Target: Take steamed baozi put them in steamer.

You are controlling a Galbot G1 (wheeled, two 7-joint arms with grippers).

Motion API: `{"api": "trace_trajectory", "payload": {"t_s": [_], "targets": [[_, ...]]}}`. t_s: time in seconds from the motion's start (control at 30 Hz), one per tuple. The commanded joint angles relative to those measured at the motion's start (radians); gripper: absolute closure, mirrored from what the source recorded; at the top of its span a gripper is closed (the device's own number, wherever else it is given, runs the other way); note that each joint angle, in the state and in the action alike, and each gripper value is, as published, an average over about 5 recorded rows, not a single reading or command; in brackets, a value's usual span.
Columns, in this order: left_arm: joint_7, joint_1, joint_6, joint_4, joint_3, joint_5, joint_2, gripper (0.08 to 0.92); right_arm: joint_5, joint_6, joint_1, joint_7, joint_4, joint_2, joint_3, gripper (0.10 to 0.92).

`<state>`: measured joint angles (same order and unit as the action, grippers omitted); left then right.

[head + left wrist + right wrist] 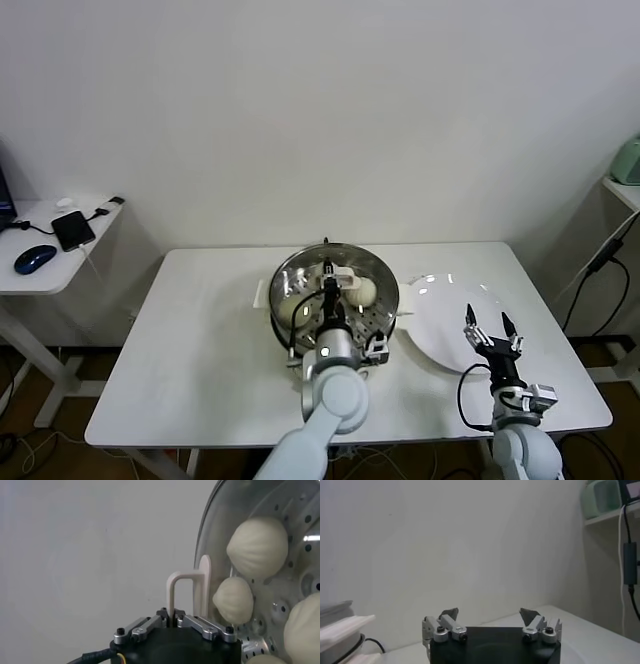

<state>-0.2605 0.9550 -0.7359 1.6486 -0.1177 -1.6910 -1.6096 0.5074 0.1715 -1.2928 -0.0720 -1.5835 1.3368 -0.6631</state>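
Over the steamer (300, 272), left hand (327, 268) (shut) beside baozi (358, 291)

Head cam high, looks down; left wrist cam close; both share steamer (335, 290)

No text, label, brand or number can be read anywhere — not on any surface shown.

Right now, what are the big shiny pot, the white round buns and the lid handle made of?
The steamer looks like polished stainless steel: it mirrors the light, and its tray has punched holes. The baozi look like soft matte dough, cream-white with faint pleats. The lid's handle, pinched by the left gripper, looks like smooth beige plastic, though it could be coated metal.
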Motion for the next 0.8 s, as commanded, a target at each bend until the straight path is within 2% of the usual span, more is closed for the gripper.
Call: {"api": "trace_trajectory", "payload": {"t_s": [0.03,0.17,0.23,0.8], "targets": [[0.010,0.012,0.041,0.005,0.000,0.004,-0.048,0.843,0.000,0.000,0.000,0.000,-0.002,0.001,0.000,0.203],[0.003,0.028,0.059,0.047,-0.006,0.005,-0.048,0.843,-0.001,0.000,0.000,0.000,-0.003,0.002,0.003,0.203],[0.001,0.042,0.063,0.069,-0.009,0.005,-0.048,0.814,-0.003,0.000,0.000,0.000,-0.004,0.003,0.003,0.203],[-0.001,0.130,0.055,0.215,-0.035,0.002,-0.041,0.319,-0.007,0.000,-0.005,-0.001,-0.004,0.008,-0.006,0.203]]}}
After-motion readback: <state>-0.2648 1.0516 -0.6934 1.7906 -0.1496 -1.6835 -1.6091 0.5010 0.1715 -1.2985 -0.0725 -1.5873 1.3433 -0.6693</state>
